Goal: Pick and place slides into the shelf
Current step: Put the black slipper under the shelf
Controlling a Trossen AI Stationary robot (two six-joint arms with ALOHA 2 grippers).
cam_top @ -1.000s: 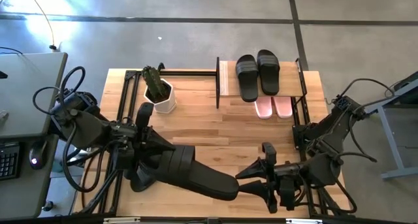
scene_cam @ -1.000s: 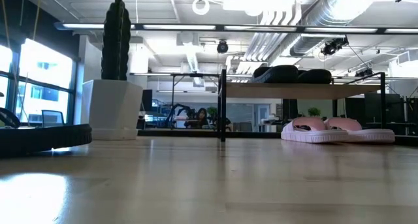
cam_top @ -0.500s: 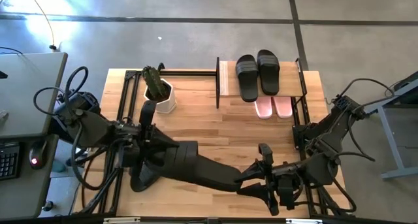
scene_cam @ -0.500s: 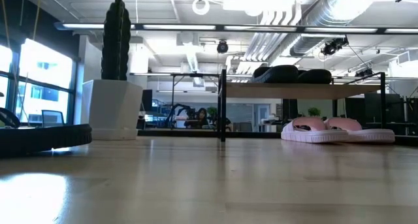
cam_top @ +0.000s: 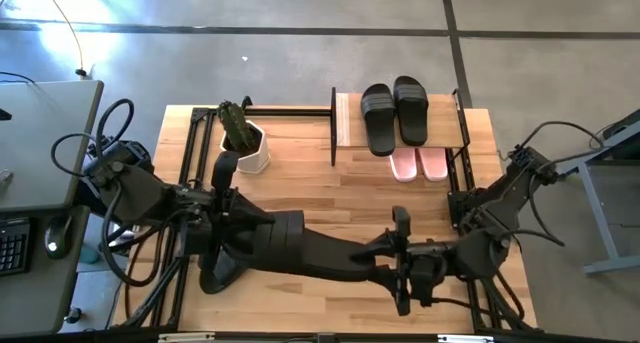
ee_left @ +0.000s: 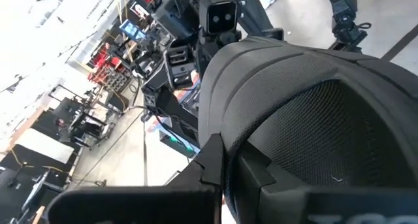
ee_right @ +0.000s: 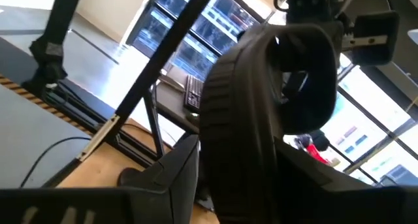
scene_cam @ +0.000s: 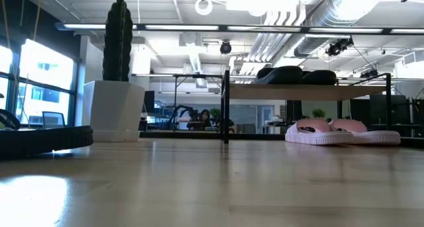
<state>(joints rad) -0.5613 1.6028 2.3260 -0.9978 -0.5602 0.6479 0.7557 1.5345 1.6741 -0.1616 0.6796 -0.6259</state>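
Two black slides (cam_top: 395,114) atop shelf (cam_top: 349,120), pink pair (cam_top: 418,164) below

Centre table (cam_top: 330,198): open wood between plant pot (cam_top: 245,143) and shelf (cam_top: 345,118).
Shelf top: two black slides (cam_top: 395,113) occupy it.
Lower tier: pink slides (cam_top: 418,163) at front.
Near edge: both arms meet, blocking.
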